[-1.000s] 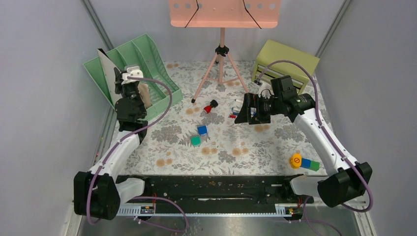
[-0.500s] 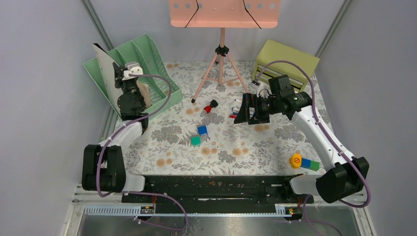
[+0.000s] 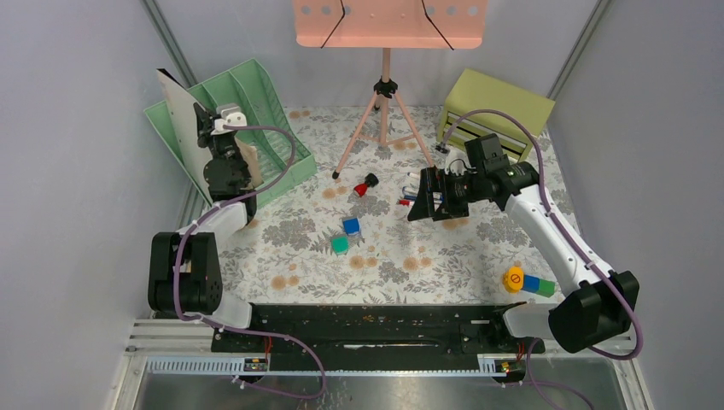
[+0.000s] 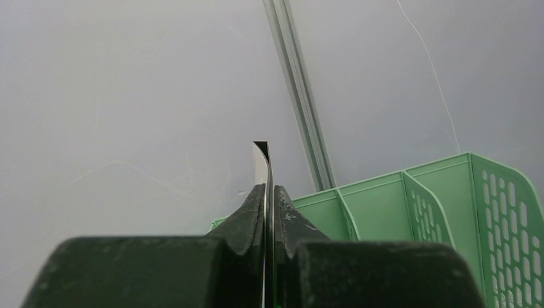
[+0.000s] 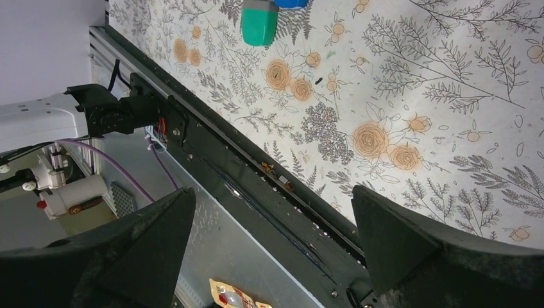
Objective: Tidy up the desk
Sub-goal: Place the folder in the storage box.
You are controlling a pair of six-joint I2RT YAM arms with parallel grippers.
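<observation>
While my left gripper point(image 4: 268, 190) clamps a thin white sheet point(image 3: 179, 120) edge-on above the green rack point(image 3: 256, 94) at ten o'clock of the desk point(image 3: 478, 248) below me, and my right gripper point(image 5: 269, 199) hangs wide and empty just off centre toward two o'clock, I judge the sheet may pivot, strike a divider and miss its slot.

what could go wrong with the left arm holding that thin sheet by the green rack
1. The left gripper pinches the thin sheet near one edge; it may flex or slip and catch on a divider of the green rack.
2. The right gripper hangs open close to the pens; a careless descent could scatter them across the desk.
</observation>
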